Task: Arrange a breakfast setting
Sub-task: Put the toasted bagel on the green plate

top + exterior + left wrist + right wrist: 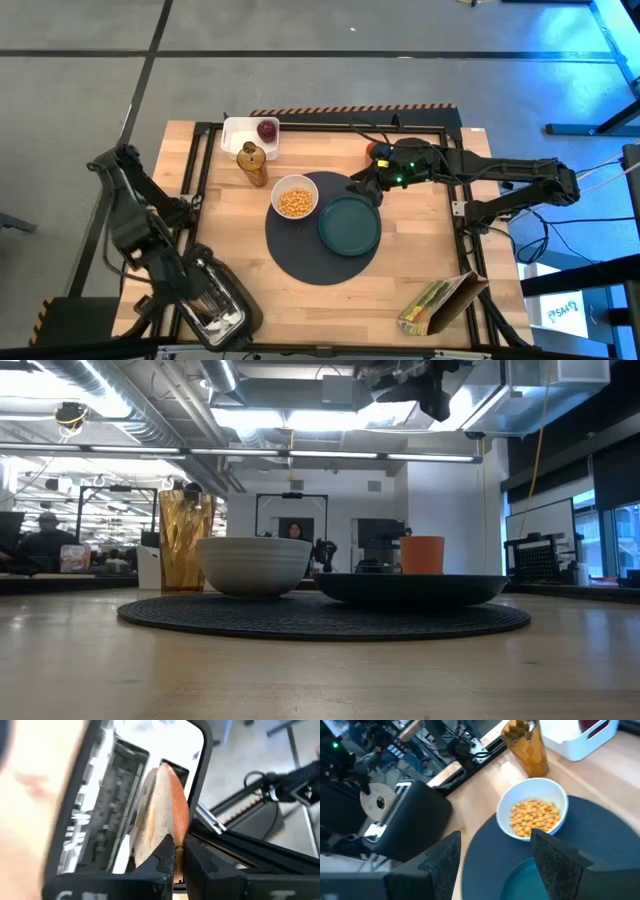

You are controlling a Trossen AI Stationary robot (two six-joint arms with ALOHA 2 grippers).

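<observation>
My left gripper (188, 288) is over the silver toaster (215, 308) at the table's near left corner, shut on a bagel half (160, 815), which also shows in the right wrist view (377, 801). My right gripper (495, 865) is open and empty above the far edge of the teal plate (350, 226). The plate and the white bowl (295, 200) of yellow cereal (535, 816) rest on the round dark-grey mat (300, 255). The small orange cup (378, 152) stands on the table behind the plate. The red fruit (267, 129) lies in a white tray. The spoon is out of view. My left gripper pinches the bagel half's rim (176, 851) between its two fingers (165, 857). The bagel stands on edge along the toaster's slot (125, 795), its cut face to one side. Whether its lower edge still sits in the slot, I cannot tell.
An amber container (252, 164) stands by the white tray (240, 135) at the far left. The yellow-green cereal bag (440, 305) lies at the near right corner. Bare wood shows to the right of the mat (420, 240).
</observation>
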